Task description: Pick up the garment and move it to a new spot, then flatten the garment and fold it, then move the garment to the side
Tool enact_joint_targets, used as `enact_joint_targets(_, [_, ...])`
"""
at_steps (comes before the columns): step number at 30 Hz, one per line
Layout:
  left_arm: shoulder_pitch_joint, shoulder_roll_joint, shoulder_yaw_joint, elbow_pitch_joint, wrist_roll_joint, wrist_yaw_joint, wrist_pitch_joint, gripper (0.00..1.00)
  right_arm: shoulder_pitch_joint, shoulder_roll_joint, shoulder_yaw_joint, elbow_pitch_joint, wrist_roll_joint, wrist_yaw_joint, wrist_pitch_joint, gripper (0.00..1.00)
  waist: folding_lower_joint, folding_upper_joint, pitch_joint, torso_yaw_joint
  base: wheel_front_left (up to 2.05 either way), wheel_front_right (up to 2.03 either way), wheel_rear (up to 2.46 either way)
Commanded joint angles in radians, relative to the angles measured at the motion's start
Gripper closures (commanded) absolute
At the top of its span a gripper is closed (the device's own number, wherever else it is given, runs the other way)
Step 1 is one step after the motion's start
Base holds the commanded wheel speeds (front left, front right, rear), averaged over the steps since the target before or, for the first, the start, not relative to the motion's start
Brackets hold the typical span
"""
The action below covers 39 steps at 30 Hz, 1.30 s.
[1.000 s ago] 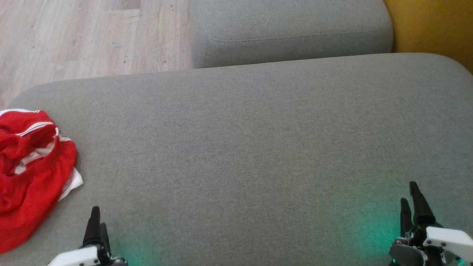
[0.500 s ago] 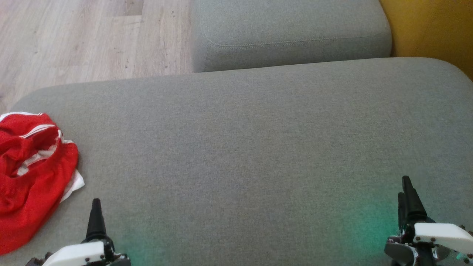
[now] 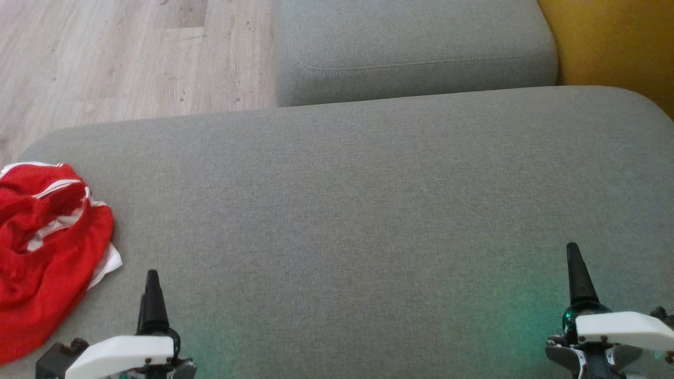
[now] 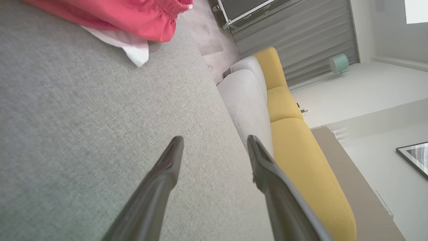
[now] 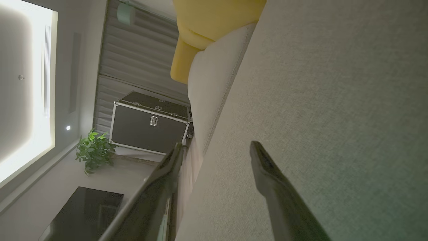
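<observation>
Standing wide apart and empty, the jaws of the left gripper [image 4: 214, 139] and right gripper [image 5: 216, 144] are held low over a grey cushion [image 3: 368, 210]. Garment [image 3: 47, 252]: red, white-trimmed, crumpled at the cushion's left end, near the left gripper, untouched. Pickup advised: a raised fold should be pinched deeply, so the bundle is lifted whole, not dragged.
</observation>
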Motion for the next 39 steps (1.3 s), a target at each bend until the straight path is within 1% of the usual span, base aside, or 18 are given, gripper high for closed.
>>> enact_joint_targets(1, [-0.022, 0.006, -0.002, -0.046, 0.043, 0.010, -0.018, 0.00, -0.025, -0.005, 0.013, -0.048, -0.047, 0.000, -0.013, 0.00, 0.0000, -0.0001, -0.001, 0.001, 0.00, 0.00, 0.00])
enact_joint_targets(7, [-0.018, 0.006, -0.020, -0.064, 0.125, 0.021, -0.036, 0.00, -0.021, -0.006, 0.022, -0.074, -0.146, 0.000, -0.031, 0.00, 0.0000, -0.0001, -0.006, 0.002, 0.00, 0.00, 0.00])
enact_joint_targets(17, [-0.009, 0.007, -0.048, -0.087, 0.263, 0.041, -0.065, 0.00, -0.010, -0.006, 0.039, -0.101, -0.276, 0.000, -0.060, 0.00, 0.0000, -0.0001, -0.014, 0.005, 0.00, 0.00, 0.00])
enact_joint_targets(18, [-0.009, 0.007, -0.048, -0.087, 0.263, 0.041, -0.065, 0.00, -0.010, -0.006, 0.039, -0.101, -0.276, 0.000, -0.060, 0.00, 0.0000, -0.0001, -0.014, 0.005, 0.00, 0.00, 0.00])
enact_joint_targets(39, [0.005, 0.009, -0.092, -0.133, 0.530, 0.068, -0.126, 0.00, 0.010, -0.008, 0.077, -0.135, -0.539, 0.000, -0.122, 0.00, 0.0000, -0.0001, -0.027, 0.013, 0.00, 0.00, 0.00])
